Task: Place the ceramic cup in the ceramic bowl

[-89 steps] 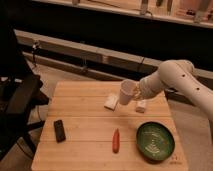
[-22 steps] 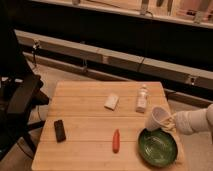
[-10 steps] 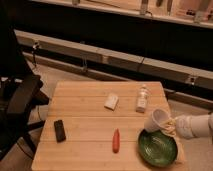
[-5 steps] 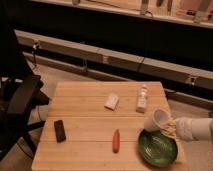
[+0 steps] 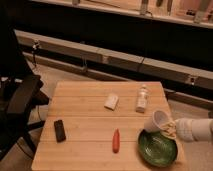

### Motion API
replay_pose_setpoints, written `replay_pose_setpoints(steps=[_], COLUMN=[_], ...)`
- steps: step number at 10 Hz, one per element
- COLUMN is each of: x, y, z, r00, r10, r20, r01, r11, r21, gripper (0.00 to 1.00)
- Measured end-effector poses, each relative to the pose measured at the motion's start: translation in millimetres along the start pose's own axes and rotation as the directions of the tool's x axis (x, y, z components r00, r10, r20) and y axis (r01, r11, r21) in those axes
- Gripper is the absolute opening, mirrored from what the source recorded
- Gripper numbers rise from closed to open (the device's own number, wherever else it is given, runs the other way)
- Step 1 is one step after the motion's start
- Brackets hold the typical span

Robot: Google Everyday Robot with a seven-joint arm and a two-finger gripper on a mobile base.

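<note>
A white ceramic cup (image 5: 155,120) is held tilted, its mouth facing up and right, just above the far left rim of the green ceramic bowl (image 5: 157,148). The bowl sits at the front right corner of the wooden table (image 5: 85,115). My gripper (image 5: 168,129) comes in from the right edge on a white arm (image 5: 194,129). It is half open on the cup's rim side, right over the bowl's back rim. The inside of the bowl shows nothing in it.
A small white bottle (image 5: 142,98) stands behind the bowl. A white packet (image 5: 111,101) lies mid-table, a red pepper-like item (image 5: 116,140) left of the bowl, and a black block (image 5: 60,130) at the front left. A black chair (image 5: 20,100) stands left of the table.
The cup was carried from the back of the table to the bowl. Over the last second it sank slightly towards the bowl's rim, and the arm barely moved.
</note>
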Motion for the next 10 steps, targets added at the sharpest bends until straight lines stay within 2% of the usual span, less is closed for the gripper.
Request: replay_pose_setpoints(steps=[2, 3, 5, 7, 10], x=[1.6, 2.3, 3.2, 3.0, 0.0], y=[2.3, 3.1, 5.0, 5.2, 6.2], z=[-1.0, -1.1, -1.8, -1.5, 4.1], r00=[1.0, 1.0, 1.0, 1.0, 1.0], r10=[0.007, 0.009, 0.01, 0.013, -0.003], r20=[-0.007, -0.01, -0.015, -0.012, 0.004], r01=[-0.007, -0.009, -0.011, -0.013, 0.003], r11=[1.0, 1.0, 1.0, 1.0, 1.0], r21=[-0.003, -0.006, -0.009, -0.006, 0.0], gripper=[0.68, 0.76, 0.8, 0.77, 0.47])
